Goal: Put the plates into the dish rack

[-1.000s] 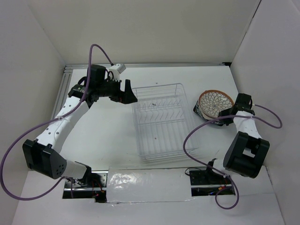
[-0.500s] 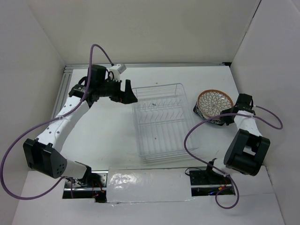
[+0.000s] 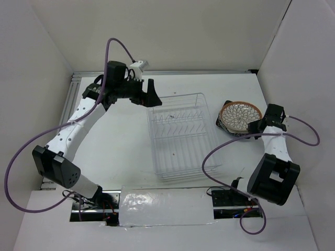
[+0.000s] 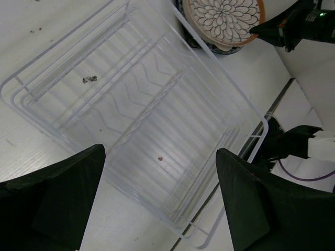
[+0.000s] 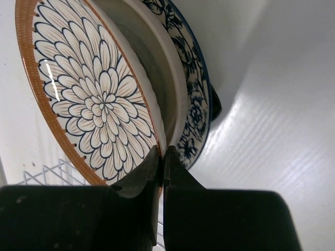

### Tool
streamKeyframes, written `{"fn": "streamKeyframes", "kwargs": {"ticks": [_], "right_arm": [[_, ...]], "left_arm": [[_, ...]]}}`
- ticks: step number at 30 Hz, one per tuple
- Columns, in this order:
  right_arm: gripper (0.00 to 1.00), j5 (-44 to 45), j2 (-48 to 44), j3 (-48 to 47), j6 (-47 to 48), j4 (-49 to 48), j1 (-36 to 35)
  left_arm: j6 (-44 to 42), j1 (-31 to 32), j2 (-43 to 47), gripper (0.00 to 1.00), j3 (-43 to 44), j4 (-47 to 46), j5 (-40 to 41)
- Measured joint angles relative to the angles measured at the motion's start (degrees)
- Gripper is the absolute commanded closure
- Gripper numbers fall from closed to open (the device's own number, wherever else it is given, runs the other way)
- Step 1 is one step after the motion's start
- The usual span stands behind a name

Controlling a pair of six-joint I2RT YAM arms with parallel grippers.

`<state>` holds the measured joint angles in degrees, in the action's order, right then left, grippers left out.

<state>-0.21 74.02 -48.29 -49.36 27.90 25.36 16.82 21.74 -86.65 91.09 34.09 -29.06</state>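
Note:
The dish rack (image 3: 152, 137) stands mid-table with no plates in it; it also fills the left wrist view (image 4: 220, 61). A stack of plates lies to its right. The brown-white radial plate (image 3: 239, 114) is on top, over a cream plate (image 5: 152, 73) and the dark-rimmed floral plate (image 3: 224, 125). My right gripper (image 3: 256, 125) is shut on the radial plate's rim (image 5: 94, 99) and tips that edge up off the stack. In the right wrist view the right gripper (image 5: 162, 154) pinches the rim. My left gripper (image 3: 149, 97) is open and empty above the rack's far left corner (image 4: 159, 157). No blue-centred plate shows.
White walls close in the table on the left, back and right. Purple cables (image 3: 220, 149) loop off both arms. A metal rail (image 3: 73, 91) runs along the back left. A shiny strip (image 3: 162, 206) lies along the near edge. Small dark crumbs (image 4: 89, 79) lie under the rack.
My left arm has swung toward the back and a little right, with its gripper still open. My right gripper has just shut on the radial plate, which has barely shifted.

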Motion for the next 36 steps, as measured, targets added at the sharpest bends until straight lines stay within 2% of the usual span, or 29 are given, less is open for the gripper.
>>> {"fn": "streamKeyframes", "kwargs": {"ticks": [1, 2, 4, 10, 17, 24, 29, 36], "right_arm": [[1.00, 0.15, -0.81, 0.00, 0.28, 0.76, 0.00], [1.00, 0.35, -1.60, 0.00, 0.48, 1.42, 0.00], [1.00, 0.81, -3.39, -0.02, 0.90, 2.69, 0.00], [1.00, 1.22, -9.49, -0.35, 2.80, 7.34, 0.00], [1.00, -0.70, -17.18, -3.72, 4.79, 9.97, 0.00], [1.00, -4.72, -19.47, -13.22, 9.94, 12.57, -1.25], [1.00, -4.31, -18.08, -24.57, 14.10, 16.87, -10.29], [1.00, 6.08, -11.76, -38.93, 14.67, 22.43, -34.49]], "left_arm": [[0.33, 0.24, -0.79, 0.01, 1.49, 0.26, -0.61], [0.94, 0.46, -1.77, 0.06, 3.37, 0.46, -1.40], [1.92, 0.76, -4.68, 0.11, 7.93, 0.57, -3.78], [3.37, 2.56, -12.63, 0.07, 17.27, 2.14, -9.75], [5.88, 5.16, -17.75, 0.04, 18.95, 3.67, -15.80], [6.56, 5.22, -18.80, 0.01, 19.12, 4.63, -17.79], [7.37, 2.14, -18.78, 0.01, 20.04, 5.38, -19.65], [7.87, -7.10, -16.61, 0.01, 20.26, 8.13, -19.43]]}}
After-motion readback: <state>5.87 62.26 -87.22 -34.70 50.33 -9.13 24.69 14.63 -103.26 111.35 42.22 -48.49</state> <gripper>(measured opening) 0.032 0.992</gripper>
